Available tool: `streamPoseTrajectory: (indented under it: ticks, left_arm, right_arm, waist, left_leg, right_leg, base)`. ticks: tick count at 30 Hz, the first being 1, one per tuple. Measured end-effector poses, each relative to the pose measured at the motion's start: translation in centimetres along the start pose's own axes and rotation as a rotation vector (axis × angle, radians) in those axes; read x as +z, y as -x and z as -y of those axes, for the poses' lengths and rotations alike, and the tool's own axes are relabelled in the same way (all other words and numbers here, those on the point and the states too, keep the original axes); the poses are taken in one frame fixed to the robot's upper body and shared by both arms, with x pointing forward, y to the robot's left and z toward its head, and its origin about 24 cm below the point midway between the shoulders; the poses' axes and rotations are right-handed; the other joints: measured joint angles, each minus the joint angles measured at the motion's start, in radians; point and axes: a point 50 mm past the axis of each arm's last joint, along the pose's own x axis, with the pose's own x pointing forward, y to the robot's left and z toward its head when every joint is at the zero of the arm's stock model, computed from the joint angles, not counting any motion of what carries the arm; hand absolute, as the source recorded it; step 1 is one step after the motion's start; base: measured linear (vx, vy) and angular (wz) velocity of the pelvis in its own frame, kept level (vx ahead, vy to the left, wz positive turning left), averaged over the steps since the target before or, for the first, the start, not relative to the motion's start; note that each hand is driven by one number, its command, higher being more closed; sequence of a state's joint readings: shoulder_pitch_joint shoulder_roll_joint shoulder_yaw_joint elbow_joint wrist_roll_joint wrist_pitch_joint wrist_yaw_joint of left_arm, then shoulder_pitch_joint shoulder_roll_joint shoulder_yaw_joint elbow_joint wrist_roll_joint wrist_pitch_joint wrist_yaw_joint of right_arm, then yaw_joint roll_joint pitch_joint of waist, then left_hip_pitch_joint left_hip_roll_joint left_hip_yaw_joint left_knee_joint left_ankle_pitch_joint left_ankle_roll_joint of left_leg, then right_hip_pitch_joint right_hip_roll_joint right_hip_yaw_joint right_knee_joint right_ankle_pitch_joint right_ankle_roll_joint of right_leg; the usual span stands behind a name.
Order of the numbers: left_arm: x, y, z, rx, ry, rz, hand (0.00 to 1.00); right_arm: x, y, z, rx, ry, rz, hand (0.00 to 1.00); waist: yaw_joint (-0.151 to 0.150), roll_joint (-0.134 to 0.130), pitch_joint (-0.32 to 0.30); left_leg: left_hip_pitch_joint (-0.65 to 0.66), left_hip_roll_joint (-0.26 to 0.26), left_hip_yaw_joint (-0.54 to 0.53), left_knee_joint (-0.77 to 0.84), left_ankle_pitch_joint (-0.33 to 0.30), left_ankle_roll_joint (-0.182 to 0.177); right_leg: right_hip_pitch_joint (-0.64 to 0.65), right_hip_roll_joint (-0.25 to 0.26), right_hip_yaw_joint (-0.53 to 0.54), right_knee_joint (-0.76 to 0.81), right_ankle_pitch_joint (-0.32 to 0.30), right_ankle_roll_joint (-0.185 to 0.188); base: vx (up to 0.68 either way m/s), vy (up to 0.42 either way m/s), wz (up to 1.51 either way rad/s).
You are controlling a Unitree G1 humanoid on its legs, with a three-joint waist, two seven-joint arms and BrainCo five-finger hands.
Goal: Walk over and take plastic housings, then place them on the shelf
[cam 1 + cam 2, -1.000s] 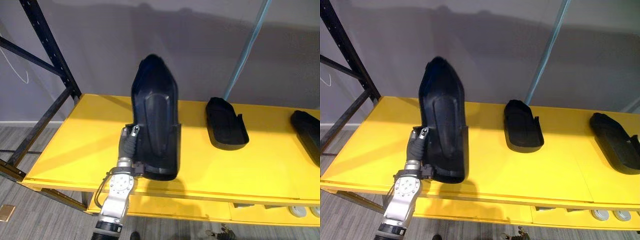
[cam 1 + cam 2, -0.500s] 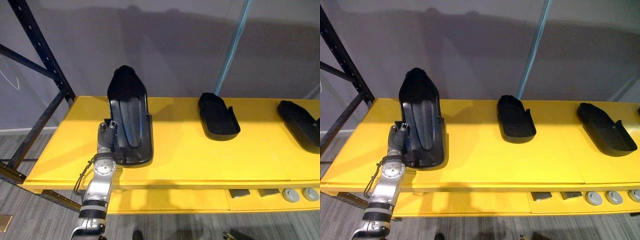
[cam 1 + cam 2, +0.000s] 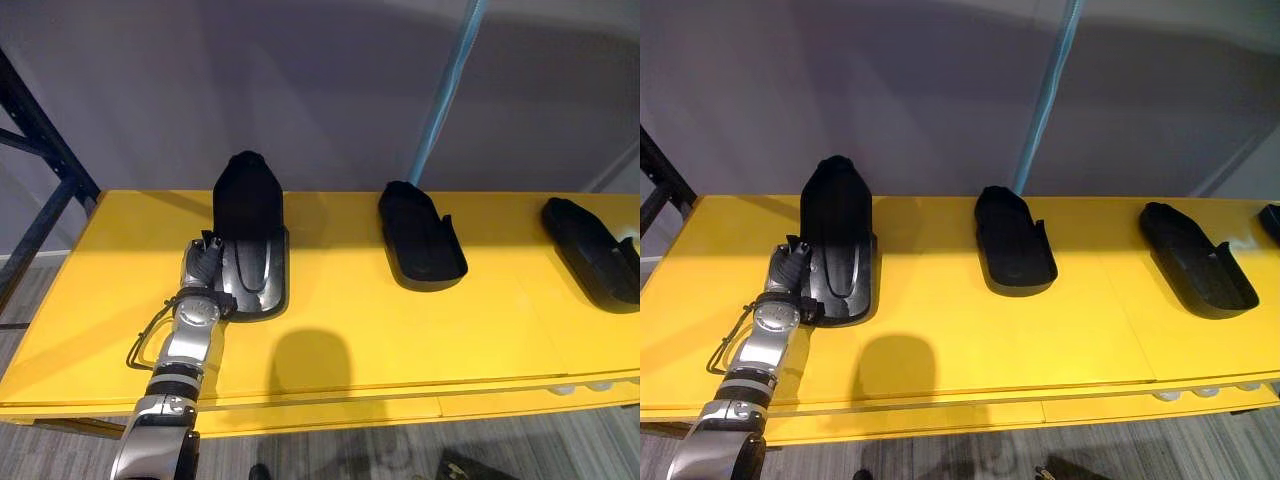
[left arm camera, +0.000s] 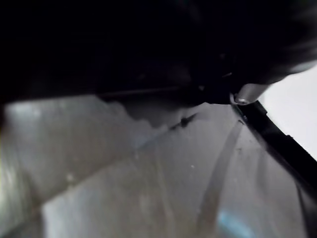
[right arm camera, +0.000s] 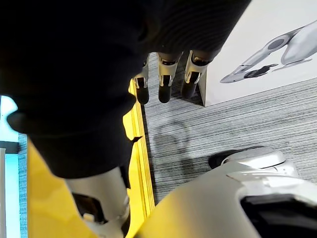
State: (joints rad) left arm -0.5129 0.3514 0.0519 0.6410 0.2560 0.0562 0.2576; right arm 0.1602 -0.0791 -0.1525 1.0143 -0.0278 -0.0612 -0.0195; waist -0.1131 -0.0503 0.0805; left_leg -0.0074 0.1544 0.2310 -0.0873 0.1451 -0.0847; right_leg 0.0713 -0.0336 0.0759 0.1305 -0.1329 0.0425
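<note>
Gripping the left rim of a black plastic housing [image 3: 250, 210] that rests on the yellow shelf [image 3: 340, 330], the left hand [image 3: 203, 268] curls round it. A second housing [image 3: 420, 238] and a third housing [image 3: 592, 250] lie to its right. The right hand [image 5: 163, 79] hangs empty, fingers relaxed.

Bright light on the yellow shelf [image 3: 400, 330], dim shaded wall [image 3: 300, 90] behind, sheen on the plastic housing [image 3: 250, 240]

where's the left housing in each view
left eye view: left housing lies left of centre on the shelf, left hand gripping its left edge.
right eye view: left housing further left, same grip.
left wrist view: too close to tell.
right wrist view: right hand, floor and the shelf's yellow edge.
landmark: blue pole, behind the next housing to the right.
</note>
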Motion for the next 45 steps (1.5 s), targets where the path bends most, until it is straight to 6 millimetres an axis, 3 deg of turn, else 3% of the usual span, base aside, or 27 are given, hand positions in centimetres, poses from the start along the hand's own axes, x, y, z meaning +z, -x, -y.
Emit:
streamPoseTrajectory:
  ticks: [1,2,8,13,23,29,37,45]
  left_arm:
    - [-0.2,-0.1,-0.1,0.000,-0.023,-0.009,1.00]
    - [-0.3,-0.1,-0.1,-0.001,-0.034,-0.012,0.00]
    - [-0.4,-0.7,-0.2,-0.006,-0.068,-0.042,0.00]
    - [-0.5,-0.7,0.1,-0.005,-0.053,-0.059,0.00]
    - [0.7,-0.8,-0.8,0.074,0.024,-0.038,0.00]
    - [1.4,-0.6,-1.3,0.111,0.042,-0.005,0.00]
    - [5.9,1.4,-1.6,0.202,0.204,0.229,0.00]
    - [10.1,6.8,-2.6,0.216,0.379,0.557,0.00]
  right_arm:
    - [0.0,0.0,0.0,0.001,0.001,0.001,0.00]
    - [0.1,0.0,0.0,0.001,0.001,0.001,0.00]
    - [0.0,0.0,0.0,0.002,0.001,0.002,0.00]
    - [0.0,0.0,0.2,-0.004,0.001,0.009,0.00]
    - [0.0,0.1,-0.1,0.003,-0.004,0.010,0.00]
    - [0.3,0.0,-0.2,0.010,0.005,0.011,0.00]
    - [0.3,-0.1,-0.2,0.012,0.018,0.014,0.00]
    - [-0.2,0.1,0.0,0.007,0.015,0.000,0.00]
  waist:
    - [-0.007,0.000,0.000]
    - [-0.012,0.001,0.001]
    - [-0.015,0.006,0.009]
    - [-0.017,0.015,0.025]
    - [-0.005,-0.002,0.030]
    - [0.007,-0.007,0.032]
    - [0.015,-0.006,0.034]
    - [0.018,-0.004,0.038]
  left_leg:
    - [0.000,0.001,0.002,0.000,0.002,-0.002]
    - [0.001,0.001,0.005,0.000,0.002,-0.002]
    - [0.002,0.001,0.022,-0.005,0.007,-0.002]
    - [-0.010,-0.014,0.005,-0.006,0.005,-0.003]
    - [-0.036,-0.056,-0.018,-0.005,0.017,0.015]
    - [-0.017,-0.053,-0.019,-0.001,0.017,0.015]
    - [-0.007,-0.037,-0.019,-0.006,0.017,0.014]
    - [-0.020,-0.041,-0.043,-0.006,0.013,0.004]
  right_leg:
    - [0.000,0.000,0.001,0.000,0.000,0.000]
    - [-0.001,0.000,0.002,0.000,0.000,-0.001]
    - [-0.020,-0.005,0.021,-0.006,0.006,-0.010]
    - [-0.017,-0.019,0.006,-0.031,-0.011,0.007]
    - [0.000,-0.050,-0.006,-0.059,-0.004,0.008]
    - [0.030,-0.043,-0.010,-0.054,-0.003,0.010]
    - [0.030,-0.029,-0.010,-0.050,-0.006,0.004]
    - [0.024,-0.031,-0.029,-0.048,-0.020,-0.003]
  base:
    - [-0.05,-0.011,-0.07]
    - [-0.09,-0.010,-0.09]
    - [-0.16,0.005,-0.17]
    - [-0.22,0.023,0.05]
    - [0.02,0.035,0.14]
    - [0.11,-0.021,0.06]
    - [-0.03,-0.022,0.00]
    - [-0.10,0.008,0.07]
